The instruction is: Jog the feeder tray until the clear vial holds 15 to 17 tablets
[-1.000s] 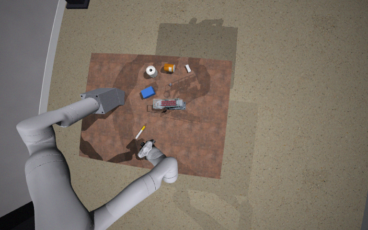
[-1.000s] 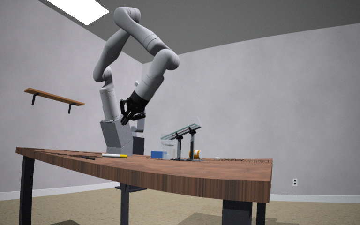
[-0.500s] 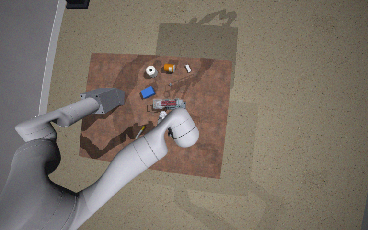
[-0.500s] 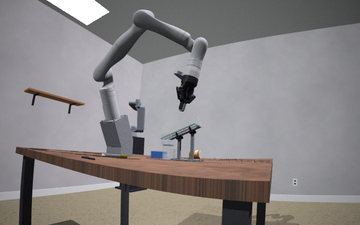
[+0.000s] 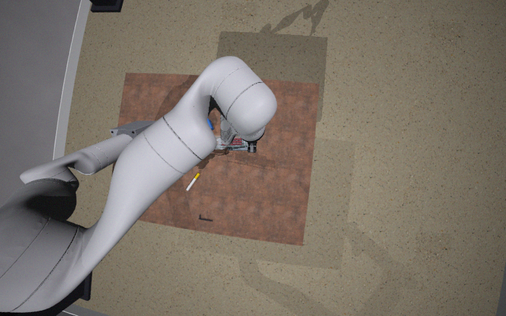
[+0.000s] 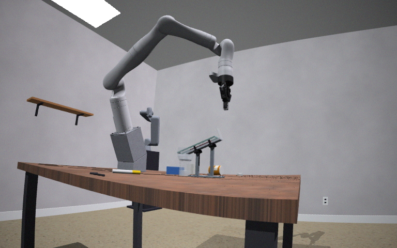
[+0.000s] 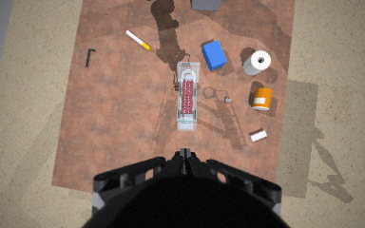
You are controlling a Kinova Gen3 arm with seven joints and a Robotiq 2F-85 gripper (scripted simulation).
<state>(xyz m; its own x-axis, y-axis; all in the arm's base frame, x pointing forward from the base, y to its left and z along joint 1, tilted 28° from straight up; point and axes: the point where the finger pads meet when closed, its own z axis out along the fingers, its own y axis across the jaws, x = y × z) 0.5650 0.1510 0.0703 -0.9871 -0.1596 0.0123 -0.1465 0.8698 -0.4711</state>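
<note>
Our fingers are closed on nothing, above the tray, which slopes down towards the vial. If we come down too hard on it, red tablets could overshoot the count or spill beside the vial.

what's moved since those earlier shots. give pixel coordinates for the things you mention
The arm swung across toward the feeder tray (image 6: 199, 145) (image 7: 187, 97), bringing the closed tool (image 6: 225, 108) (image 7: 184, 155) from beside the marker (image 5: 192, 182) (image 6: 125, 171) (image 7: 139, 41) to high above the tray's raised end. Nothing was taken hold of or let go. The tray, marker and blue block (image 5: 210, 124) (image 6: 172, 170) (image 7: 214, 55) look unmoved.
</note>
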